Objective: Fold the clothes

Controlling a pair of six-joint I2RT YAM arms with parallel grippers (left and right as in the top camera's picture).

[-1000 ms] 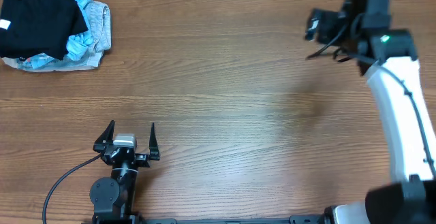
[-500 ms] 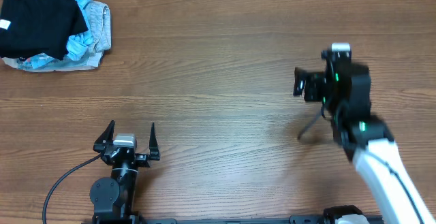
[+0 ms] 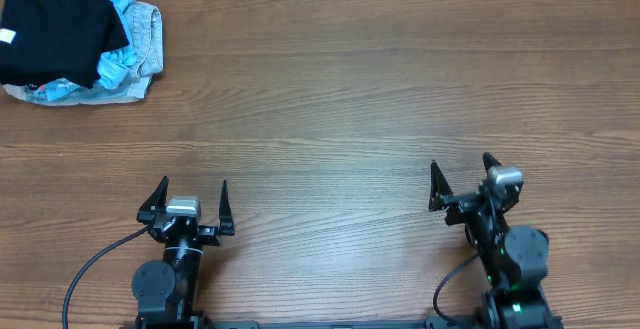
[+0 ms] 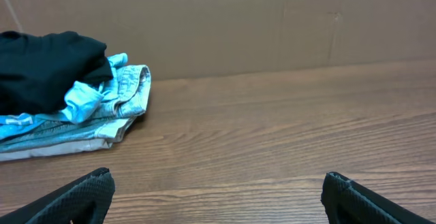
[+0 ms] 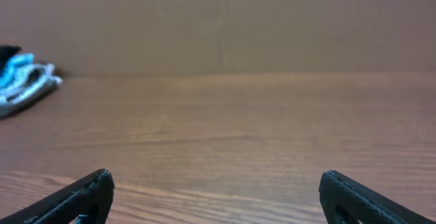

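Clothes: black garment [image 3: 55, 29] lies in a compact heap with its white label [image 3: 8, 37] at its left edge. I cannot tell whether it is neatly folded.
Pile: pale blue and grey garments [image 3: 135, 54] lie under the clothes and touch their right side, so the black cloth rests on them, not on the bare table [image 3: 330, 99].
Left gripper [image 3: 193, 194]: well apart from the clothes, jaws spread wide, holding nothing.
Right gripper [image 3: 460, 169]: farthest from the clothes, equally wide, empty.
Reading: the left arm seems parked clear of the cloth, the right is still moving to its rest, and no fold is under way.
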